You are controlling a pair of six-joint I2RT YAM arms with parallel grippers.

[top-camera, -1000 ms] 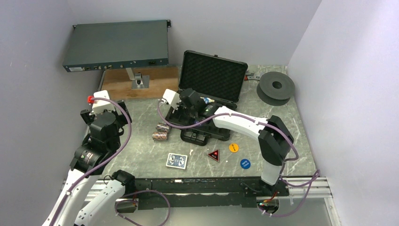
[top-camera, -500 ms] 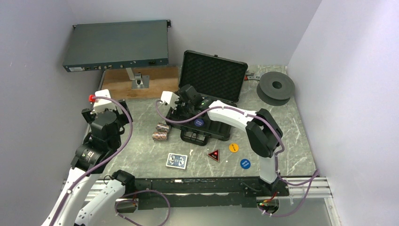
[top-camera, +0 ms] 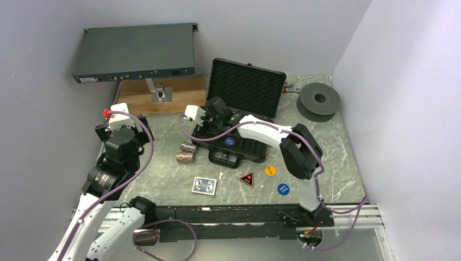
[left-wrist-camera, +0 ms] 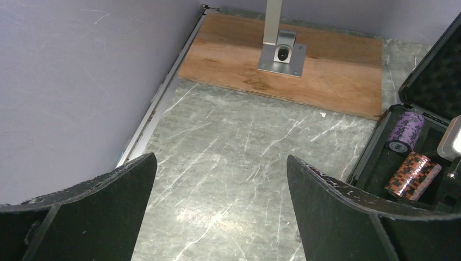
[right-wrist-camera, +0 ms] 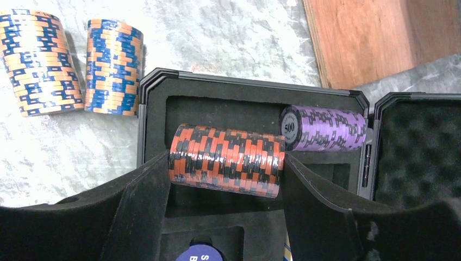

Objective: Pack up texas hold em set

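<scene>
The black briefcase (top-camera: 247,87) lies open at the table's middle back, its lid up. My right gripper (top-camera: 210,120) hovers over the tray's left end, shut on an orange-and-black chip roll (right-wrist-camera: 225,160), one finger at each end. A purple roll (right-wrist-camera: 323,129) lies in the tray slot beyond it, and a blue button (right-wrist-camera: 198,253) lies nearer. Two blue-orange rolls (top-camera: 186,152) lie on the table left of the case. A blue card deck (top-camera: 204,185), a red-triangle button (top-camera: 247,179), an orange button (top-camera: 270,170) and a blue button (top-camera: 283,188) lie in front. My left gripper (top-camera: 120,133) is open and empty at the left.
A grey rack unit (top-camera: 136,51) stands on a post over a wooden board (top-camera: 163,92) at the back left. A dark spool (top-camera: 318,100) lies at the back right. Walls close in the left, back and right sides.
My right gripper has moved a little left and back over the case with the orange-and-black roll, and its elbow has swung left. The left arm has barely moved.
</scene>
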